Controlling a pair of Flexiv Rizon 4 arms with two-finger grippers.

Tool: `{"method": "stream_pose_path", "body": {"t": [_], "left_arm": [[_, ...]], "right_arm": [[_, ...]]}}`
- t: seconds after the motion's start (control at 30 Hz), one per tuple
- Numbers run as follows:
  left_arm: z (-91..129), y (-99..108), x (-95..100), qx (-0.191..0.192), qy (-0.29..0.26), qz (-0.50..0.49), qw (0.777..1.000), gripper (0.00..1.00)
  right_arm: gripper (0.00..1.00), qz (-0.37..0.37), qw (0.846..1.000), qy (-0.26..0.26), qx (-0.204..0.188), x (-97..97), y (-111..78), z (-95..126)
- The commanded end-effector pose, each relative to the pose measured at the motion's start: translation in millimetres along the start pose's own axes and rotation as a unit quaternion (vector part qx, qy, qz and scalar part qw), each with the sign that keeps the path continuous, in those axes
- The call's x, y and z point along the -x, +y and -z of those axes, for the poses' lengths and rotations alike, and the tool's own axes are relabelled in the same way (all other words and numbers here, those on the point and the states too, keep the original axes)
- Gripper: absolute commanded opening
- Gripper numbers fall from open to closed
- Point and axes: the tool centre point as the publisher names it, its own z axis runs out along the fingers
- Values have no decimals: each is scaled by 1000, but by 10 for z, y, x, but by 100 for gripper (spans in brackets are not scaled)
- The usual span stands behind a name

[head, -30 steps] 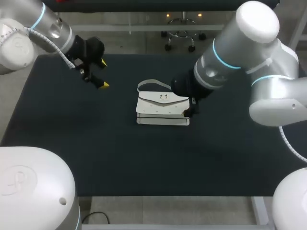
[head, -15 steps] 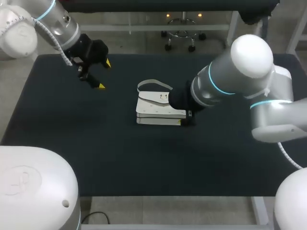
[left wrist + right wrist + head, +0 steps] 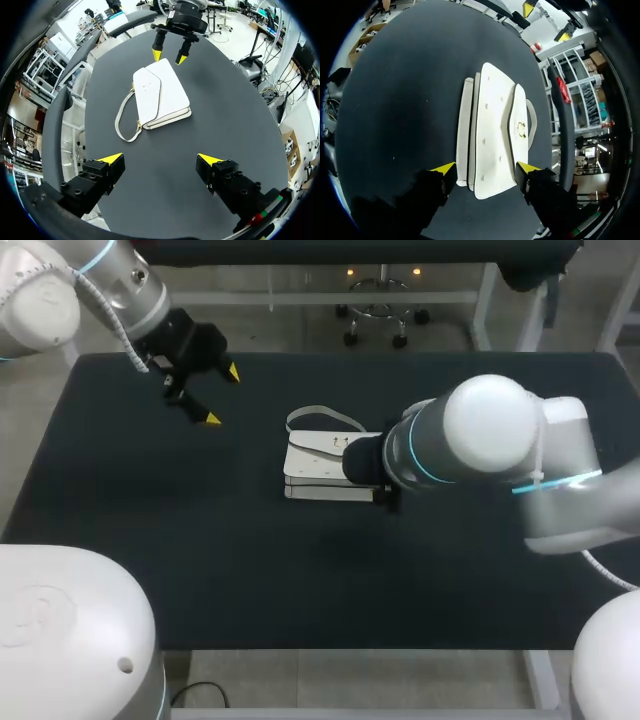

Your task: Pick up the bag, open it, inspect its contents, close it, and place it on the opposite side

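My right end effector stood spread, its fingers straddling the near end of the white bag, which lay flat mid-counter, flap shut. It looked light, stiff-sided and smooth. I judged its body a firmer hold than the limp strap. Well beyond the bag, my left end effector hung spread, empty.

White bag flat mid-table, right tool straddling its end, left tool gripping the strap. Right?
Not quite: the left tool is open, apart from the strap and white bag, per the left wrist view. The right tool does straddle its end.
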Motion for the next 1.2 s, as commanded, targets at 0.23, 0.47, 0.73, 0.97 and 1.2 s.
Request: {"method": "stream_pose_path", "body": {"t": [0.23,0.47,0.73,0.97,1.2], "left_arm": [[18,-18,-15,2,13,-18,1000,100],[-25,-65,-29,-4,13,-40,999,100],[-67,-116,-43,6,24,-60,998,100],[-91,-138,-54,6,30,-75,997,100],[-139,-153,-126,-2,25,-118,993,100]], "right_arm": [[64,-4,999,-47,-20,-57,-35,-141],[41,-10,998,-53,-16,-38,-79,-179],[27,-4,998,-55,-19,-17,-93,-232],[0,-3,998,-56,-17,-16,-85,-243],[0,-1,998,-59,-19,-36,-73,-264]]}}
